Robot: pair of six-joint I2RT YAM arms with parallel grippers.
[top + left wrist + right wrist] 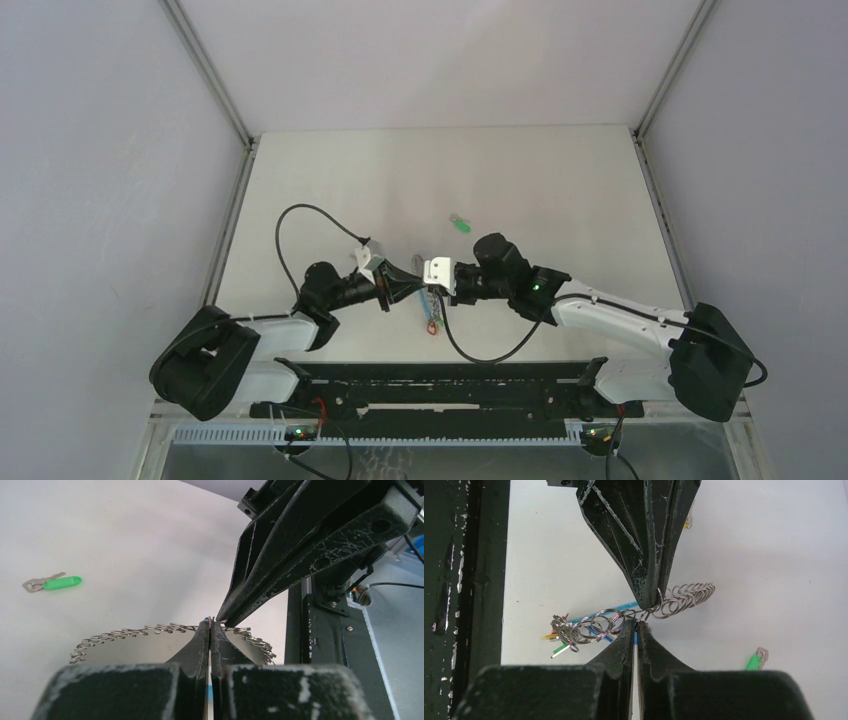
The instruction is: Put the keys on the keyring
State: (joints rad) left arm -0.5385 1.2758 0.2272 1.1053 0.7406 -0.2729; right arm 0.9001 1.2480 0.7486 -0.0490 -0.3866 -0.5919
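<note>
Loops of thin silver wire made up the keyring point(594, 626), bunched with a turquoise sleeve and small coloured tags just beneath the two arms' meeting tips. The left gripper point(655, 592) and right gripper point(636, 625) were both closed, tip to tip at the loops; whether either pinched wire could not be told. The green-tagged key point(459, 224) lay apart on the matte white tabletop point(560, 190), farther out, nearer the right gripper, its long axis slanted, with a smooth plastic tag and flat metal blade.
</note>
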